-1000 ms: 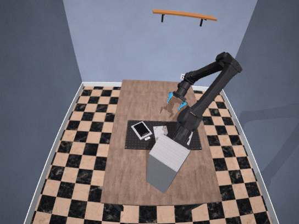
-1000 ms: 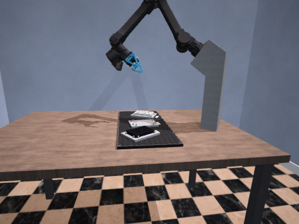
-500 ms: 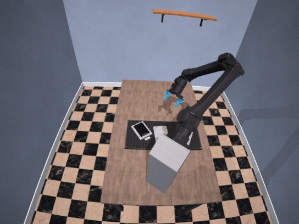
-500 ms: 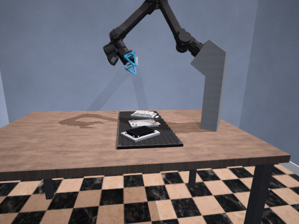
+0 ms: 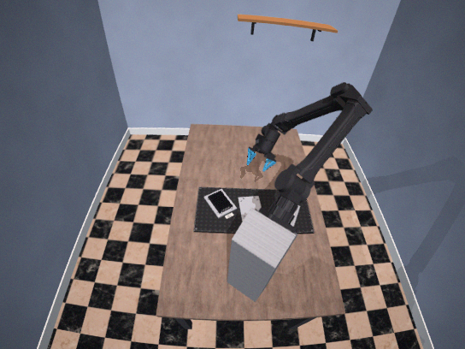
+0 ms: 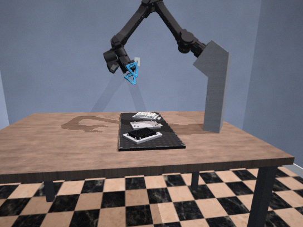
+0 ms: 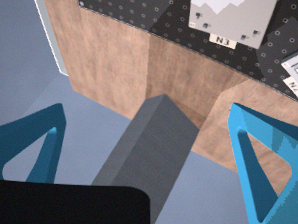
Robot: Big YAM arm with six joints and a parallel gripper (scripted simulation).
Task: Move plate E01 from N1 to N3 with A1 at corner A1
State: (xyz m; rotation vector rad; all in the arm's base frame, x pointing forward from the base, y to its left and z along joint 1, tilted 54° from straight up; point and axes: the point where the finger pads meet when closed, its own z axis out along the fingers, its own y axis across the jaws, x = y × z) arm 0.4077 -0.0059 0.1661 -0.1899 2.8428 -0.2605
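The black 96-well plate E01 (image 5: pixel 220 202) sits on nest N1, the left nest in the top view and the nearest one in the exterior view (image 6: pixel 142 134). The empty white nest N3 (image 5: pixel 250 203) (image 6: pixel 145 124) lies in the middle. The white plate E07 (image 6: pixel 145 114) sits on the far nest N2; the arm mostly hides it in the top view. My gripper (image 5: pixel 258 161) (image 6: pixel 131 73) (image 7: pixel 147 112) is open and empty, high above the table beside the deck.
The nests stand on a black perforated deck (image 5: pixel 252 209) (image 6: pixel 150 136) on the wooden table. The arm's tall grey pedestal (image 5: pixel 258 252) (image 6: pixel 214 86) stands beside the deck. An orange shelf (image 5: pixel 286 22) hangs on the back wall.
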